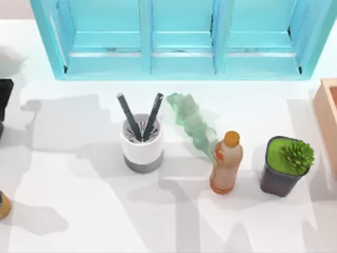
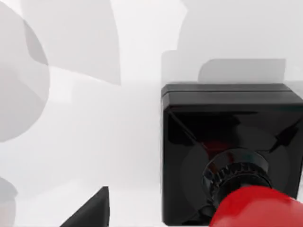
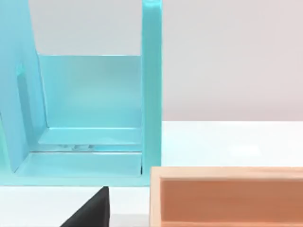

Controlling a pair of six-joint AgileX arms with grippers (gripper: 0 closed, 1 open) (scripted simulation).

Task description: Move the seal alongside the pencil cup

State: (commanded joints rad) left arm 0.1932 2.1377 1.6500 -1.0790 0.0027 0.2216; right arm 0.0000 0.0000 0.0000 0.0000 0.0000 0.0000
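1. Looking down from the top view, you had the pencil cup (image 1: 142, 143) standing upright on the white worktop (image 1: 79, 211), left of centre, with two dark pens (image 1: 141, 117) leaning apart out of its perforated top.
2. To its right, you saw a crumpled green translucent sheet (image 1: 192, 124) lying just apart from the cup. Further right stood an orange-capped amber bottle (image 1: 226, 163), and then a dark pot with a green plant (image 1: 285, 166).
3. A teal shelf (image 1: 181, 39) ran along the back of the worktop, and a wooden box (image 1: 327, 118) sat at the right edge.
4. From the left wrist view, you found the seal (image 2: 227, 156) very close, resting on the worktop. Its black square block was off to the right of the view and its red knob (image 2: 253, 208) pointed toward the lens.
5. A dark wedge of the left tool (image 2: 90, 215) showed beside the seal without touching it. You could not tell whether that tool was wide or narrow.
6. From the right wrist view, you saw the end compartment of the teal shelf, with the wooden box just beside it.
7. A dark wedge of the right tool (image 3: 90, 210) appeared in front of the shelf, near the box. You could not tell its state either.
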